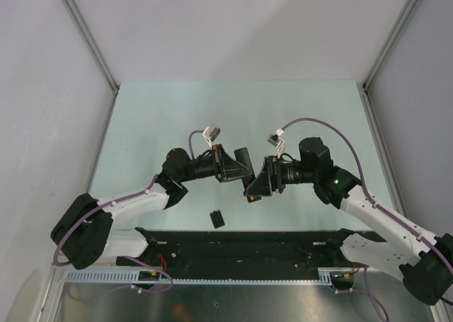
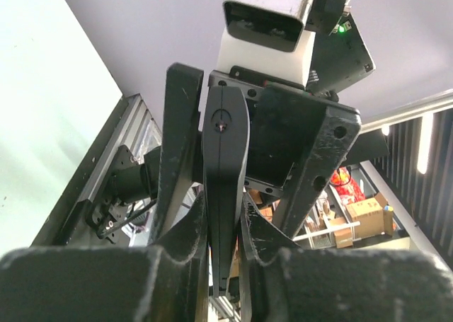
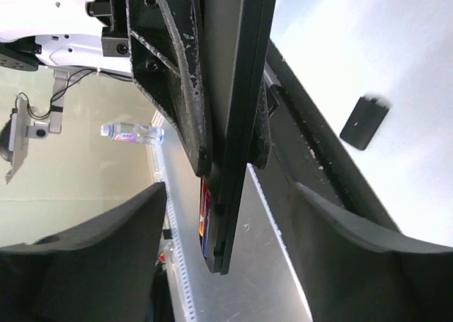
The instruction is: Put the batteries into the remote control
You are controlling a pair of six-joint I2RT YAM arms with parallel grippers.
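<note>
Two black-and-white robot arms [image 1: 134, 205] reach in from the black mounting rail [image 1: 241, 240] at your near edge. Just past the rail, a small black squarish cover piece [image 1: 217, 218] lies flat on the pale green worktop [image 1: 141, 124]. Above mid-worktop your two sets of fingers meet nose to nose. Your left gripper [image 2: 225, 219] has its fingers pinched tight onto the slim, long black rectangular remote control [image 2: 225, 138], holding it edge-on in the air, well apart from the cover piece. Your right gripper [image 3: 230, 191] faces it with fingers spread wide, one on either side of the remote control's free end. Neither finger touches it, and they hold nothing. Along the remote control's side, the right wrist view shows what look to be the two tiny batteries [image 3: 204, 219]. They appear as a thin red-orange and dark blue-purple strip, too narrow to tell how they sit. Beyond, the worktop runs to the grey back wall [image 1: 241, 25].
</note>
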